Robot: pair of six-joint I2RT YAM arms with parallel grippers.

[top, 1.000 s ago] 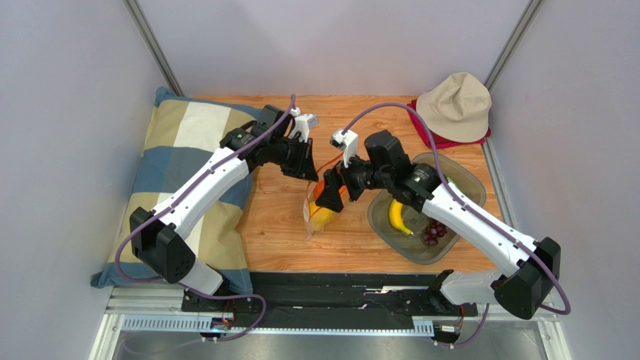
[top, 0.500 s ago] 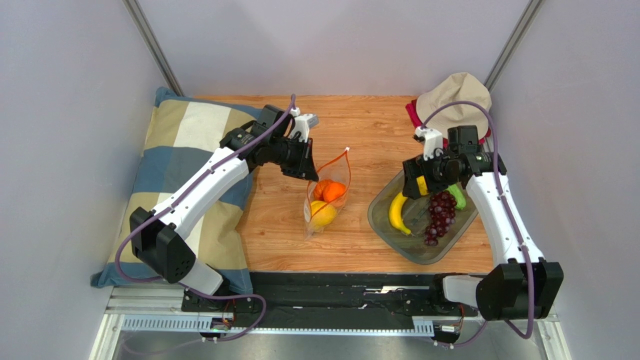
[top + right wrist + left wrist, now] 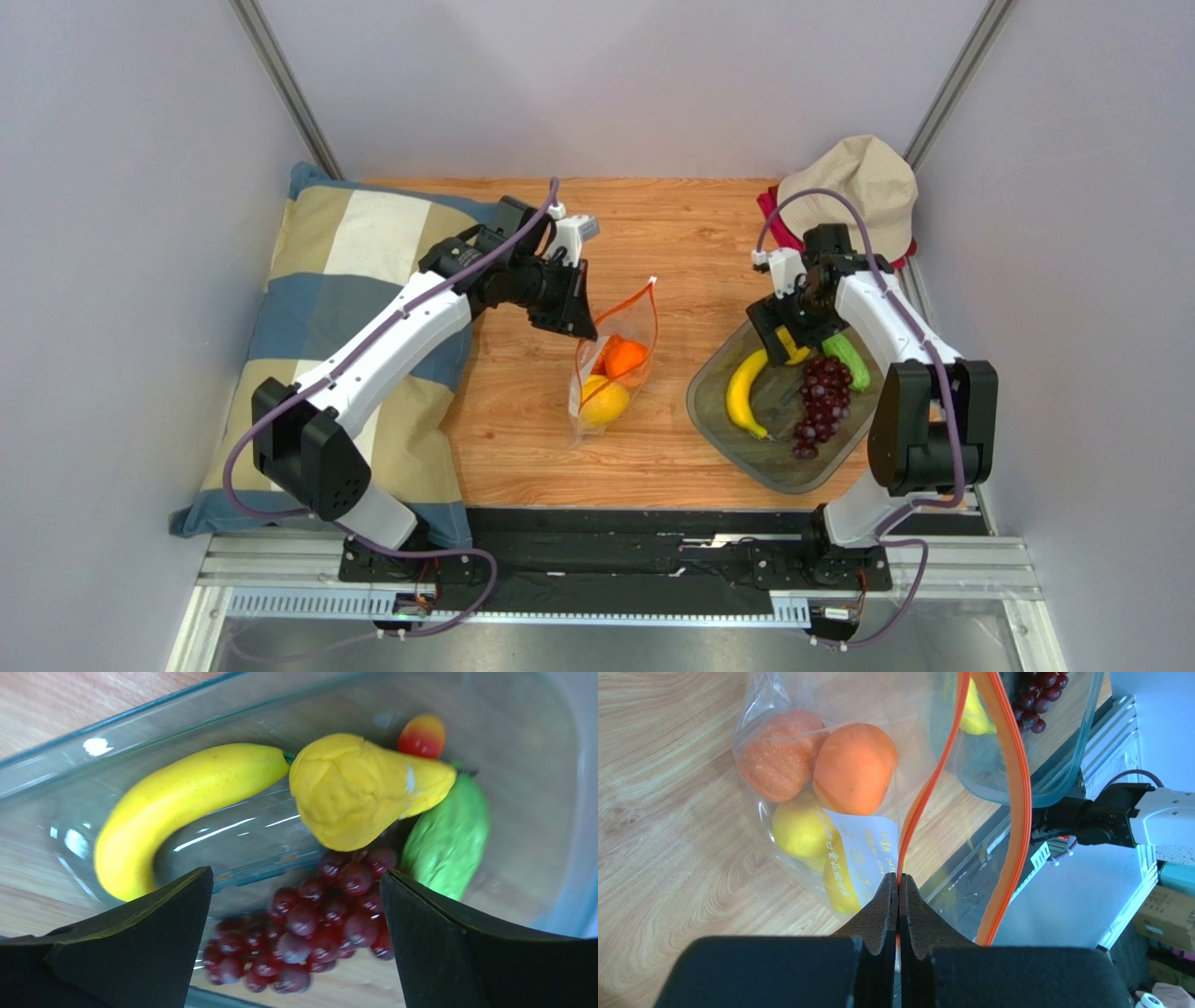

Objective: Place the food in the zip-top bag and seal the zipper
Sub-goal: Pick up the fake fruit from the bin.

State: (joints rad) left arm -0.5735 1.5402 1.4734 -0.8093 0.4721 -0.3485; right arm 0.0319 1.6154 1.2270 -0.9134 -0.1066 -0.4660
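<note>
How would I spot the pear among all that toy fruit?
Look to the clear tray on the table's right side. The pear lies in it between the long banana and a green piece: yellow like the banana, but squat and lumpy.

right gripper (image 3: 780,332) gone from zip-top bag (image 3: 638,311), seemingly over tray (image 3: 697,398)

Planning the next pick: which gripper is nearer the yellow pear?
Right. The right gripper hangs open above the pear in the grey tray; the left gripper is across the table, shut on the zip-top bag's zipper.
</note>
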